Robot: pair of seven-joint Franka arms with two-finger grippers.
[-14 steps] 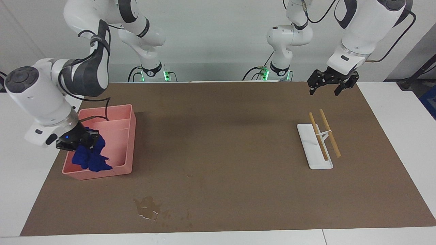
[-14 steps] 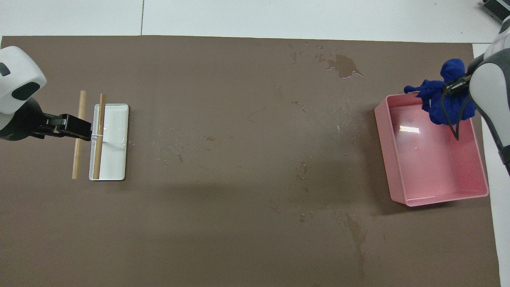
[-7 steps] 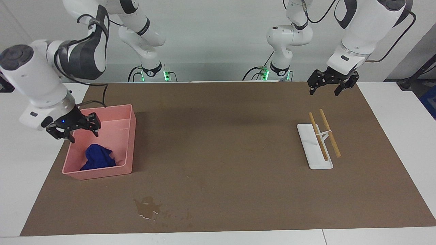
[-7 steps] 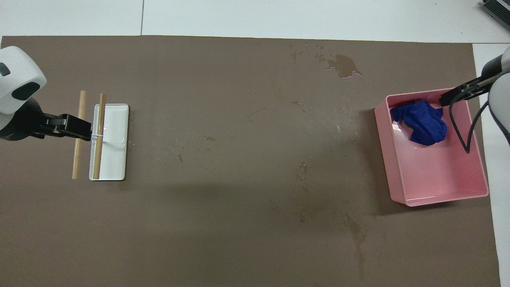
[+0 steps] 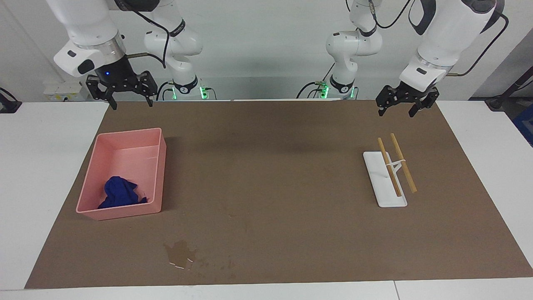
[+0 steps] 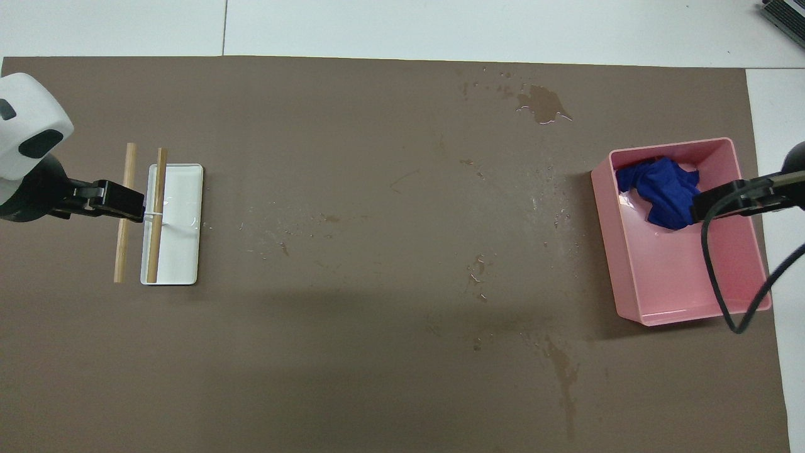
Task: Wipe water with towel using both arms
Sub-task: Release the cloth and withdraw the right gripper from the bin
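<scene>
White tabletops carry a wide brown mat (image 5: 275,183) in front of a plain pale wall, and the two robots stand at one long edge of it. You will find the small royal-blue fabric towel (image 5: 120,195) crumpled in a loose heap inside the shallow pink rectangular plastic tray (image 5: 157,166), at the tray's end farther from the robots, toward the right arm's end of the table. It looks soft, light and limp, so expect it to sag and trail when lifted; pinch the raised bunch at the top of the heap, not a flat edge against the tray floor. The largest patch of water (image 5: 180,253), a dark wet blotch with white glints, lies on the mat farther from the robots than the tray, with fainter speckles (image 6: 478,270) toward the middle. Your right gripper (image 5: 121,88) hangs raised over the pink tray, fingers spread, holding nothing. Your left gripper (image 5: 402,103) waits raised and empty too, fingers apart, near the white plastic stand with two wooden rods (image 5: 389,177).
</scene>
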